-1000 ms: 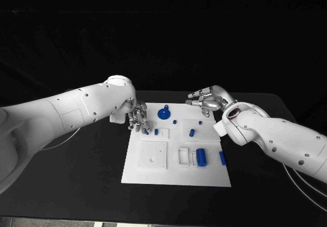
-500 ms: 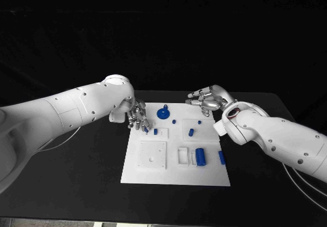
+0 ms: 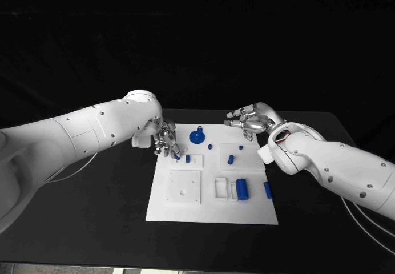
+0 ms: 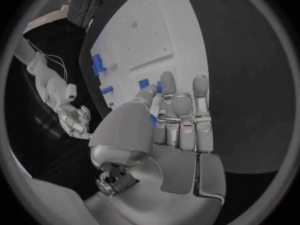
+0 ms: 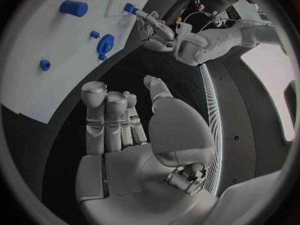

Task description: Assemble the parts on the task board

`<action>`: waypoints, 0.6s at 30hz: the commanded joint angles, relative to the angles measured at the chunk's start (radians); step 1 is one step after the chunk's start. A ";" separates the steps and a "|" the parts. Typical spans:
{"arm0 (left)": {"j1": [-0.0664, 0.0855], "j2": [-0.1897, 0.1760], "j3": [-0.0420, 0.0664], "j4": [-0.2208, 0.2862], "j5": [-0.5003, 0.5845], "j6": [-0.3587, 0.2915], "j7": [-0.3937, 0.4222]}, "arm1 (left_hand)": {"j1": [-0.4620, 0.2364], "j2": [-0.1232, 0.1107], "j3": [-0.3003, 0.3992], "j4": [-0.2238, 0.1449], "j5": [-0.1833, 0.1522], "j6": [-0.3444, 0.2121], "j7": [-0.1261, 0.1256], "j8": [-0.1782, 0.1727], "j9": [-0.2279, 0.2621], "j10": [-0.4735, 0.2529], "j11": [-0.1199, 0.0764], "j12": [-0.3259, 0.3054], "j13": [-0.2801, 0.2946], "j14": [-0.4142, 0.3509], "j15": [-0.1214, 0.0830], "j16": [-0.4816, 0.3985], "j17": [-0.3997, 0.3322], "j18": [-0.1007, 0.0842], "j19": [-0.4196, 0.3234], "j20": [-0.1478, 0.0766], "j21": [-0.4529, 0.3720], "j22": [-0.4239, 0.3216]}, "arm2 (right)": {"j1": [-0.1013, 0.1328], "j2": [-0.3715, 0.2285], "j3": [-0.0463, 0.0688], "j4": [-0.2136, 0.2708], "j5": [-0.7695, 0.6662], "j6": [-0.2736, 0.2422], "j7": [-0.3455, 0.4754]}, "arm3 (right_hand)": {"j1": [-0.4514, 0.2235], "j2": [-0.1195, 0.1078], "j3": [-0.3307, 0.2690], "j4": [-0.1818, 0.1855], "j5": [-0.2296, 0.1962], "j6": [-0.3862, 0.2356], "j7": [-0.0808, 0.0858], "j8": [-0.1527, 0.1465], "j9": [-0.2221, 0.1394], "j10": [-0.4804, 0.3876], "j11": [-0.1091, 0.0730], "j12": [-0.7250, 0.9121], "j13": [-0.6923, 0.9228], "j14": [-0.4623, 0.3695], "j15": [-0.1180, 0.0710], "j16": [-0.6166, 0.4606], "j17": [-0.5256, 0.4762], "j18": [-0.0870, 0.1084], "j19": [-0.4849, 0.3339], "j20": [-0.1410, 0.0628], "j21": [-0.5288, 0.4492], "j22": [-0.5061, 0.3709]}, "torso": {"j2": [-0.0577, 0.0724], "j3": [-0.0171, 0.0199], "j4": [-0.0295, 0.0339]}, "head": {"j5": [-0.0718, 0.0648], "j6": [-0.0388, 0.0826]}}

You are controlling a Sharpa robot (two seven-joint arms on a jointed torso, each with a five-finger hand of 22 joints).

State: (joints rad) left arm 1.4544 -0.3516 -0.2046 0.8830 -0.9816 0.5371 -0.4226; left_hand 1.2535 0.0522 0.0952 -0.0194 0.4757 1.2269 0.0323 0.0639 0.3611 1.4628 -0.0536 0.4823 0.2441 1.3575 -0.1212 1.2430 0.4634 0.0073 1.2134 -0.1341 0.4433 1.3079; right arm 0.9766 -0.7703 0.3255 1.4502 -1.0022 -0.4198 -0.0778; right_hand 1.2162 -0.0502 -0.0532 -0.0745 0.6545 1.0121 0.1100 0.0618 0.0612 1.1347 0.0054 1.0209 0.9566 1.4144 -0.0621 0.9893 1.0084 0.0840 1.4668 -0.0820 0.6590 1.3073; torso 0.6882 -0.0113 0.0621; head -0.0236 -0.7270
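While our left hand [image 3: 168, 142] hangs over the board's [image 3: 212, 211] far left corner, its fingertips pinch a small blue part [image 3: 177, 154], seemingly so the piece can be lowered straight into a seat there. From the left wrist we see a bit of blue between thumb and fingers [image 4: 153, 120], which agrees with a grasp, though most of the piece is hidden. Just beside it a second small part [image 3: 188, 158] stands on the board.

Our right hand [image 3: 249, 123] hovers off the far right corner, holding nothing, fingers loosely curled; we judge it is kept back to leave the left arm room.

Across the board lie the other pieces: a round disc [image 3: 197, 137] near the far edge, a peg [image 3: 231, 160] mid-board, and a cylinder [image 3: 243, 186] and a bar [image 3: 268, 190] toward the near right, apparently awaiting their turn.
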 commanded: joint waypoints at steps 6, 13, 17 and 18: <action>-0.003 0.003 -0.001 0.002 -0.004 0.040 -0.004 | -0.008 0.004 0.186 -0.180 0.007 0.007 -0.004 0.004 0.085 0.050 -0.001 0.003 -0.002 -0.005 0.007 0.009 0.002 0.020 -0.018 0.004 0.033 0.022 | -0.001 0.001 0.000 0.002 0.000 0.012 0.007 | -0.011 -0.001 0.005 -0.001 0.006 0.003 0.002 0.000 0.001 -0.008 0.000 -0.006 -0.001 -0.004 -0.002 -0.006 -0.001 0.017 0.015 -0.001 -0.003 0.075 | 0.000 -0.0009 0.0008 | 0.001 0.001; -0.003 0.001 -0.001 0.004 0.006 0.040 -0.010 | -0.019 -0.003 0.194 -0.193 0.038 0.016 -0.008 0.004 0.110 0.051 -0.005 0.009 -0.001 -0.001 0.006 0.013 0.006 0.023 -0.019 0.003 0.045 0.021 | -0.001 0.001 0.000 0.001 0.000 0.012 0.006 | -0.011 -0.001 0.005 -0.001 0.006 0.003 0.002 0.000 0.001 -0.008 0.000 -0.006 -0.001 -0.004 -0.002 -0.006 -0.001 0.017 0.015 -0.001 -0.003 0.075 | 0.000 -0.0005 0.0008 | 0.002 0.000; -0.003 -0.001 -0.001 0.007 0.022 0.031 -0.021 | -0.028 -0.010 0.200 -0.201 0.063 0.024 -0.010 0.003 0.111 0.051 -0.007 0.015 -0.002 0.002 0.006 0.017 0.009 0.025 -0.018 0.002 0.050 0.021 | -0.001 0.001 0.000 0.002 0.000 0.013 0.006 | -0.011 -0.001 0.005 -0.001 0.006 0.004 0.001 0.000 0.001 -0.007 0.000 -0.004 0.000 -0.004 -0.002 -0.005 0.000 0.017 0.016 -0.001 -0.001 0.075 | 0.000 -0.0006 0.0004 | 0.003 0.000; -0.003 -0.001 -0.001 0.008 0.025 0.029 -0.025 | -0.032 -0.011 0.203 -0.204 0.066 0.025 -0.010 0.002 0.107 0.051 -0.007 0.017 -0.003 0.003 0.006 0.017 0.011 0.025 -0.018 0.002 0.053 0.021 | -0.001 0.001 0.000 0.002 0.000 0.013 0.006 | -0.011 -0.001 0.005 -0.001 0.006 0.004 0.001 0.000 0.001 -0.007 0.000 -0.004 0.000 -0.004 -0.002 -0.005 0.000 0.017 0.016 -0.001 -0.001 0.075 | 0.000 -0.0006 0.0006 | 0.003 -0.001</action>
State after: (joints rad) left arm 1.4534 -0.3531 -0.2048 0.8872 -0.9742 0.5568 -0.4280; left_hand 1.2321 0.0410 0.0965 -0.0184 0.5377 1.2434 0.0231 0.0637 0.4740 1.4614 -0.0516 0.4939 0.2423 1.3535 -0.1167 1.2548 0.4731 0.0229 1.2004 -0.1288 0.4895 1.3077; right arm 0.9766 -0.7696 0.3255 1.4504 -1.0014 -0.4195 -0.0778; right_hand 1.2162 -0.0502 -0.0532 -0.0745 0.6545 1.0121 0.1100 0.0618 0.0612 1.1348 0.0055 1.0209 0.9567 1.4144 -0.0621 0.9893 1.0085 0.0840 1.4668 -0.0820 0.6591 1.3073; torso 0.6881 -0.0120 0.0626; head -0.0209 -0.7277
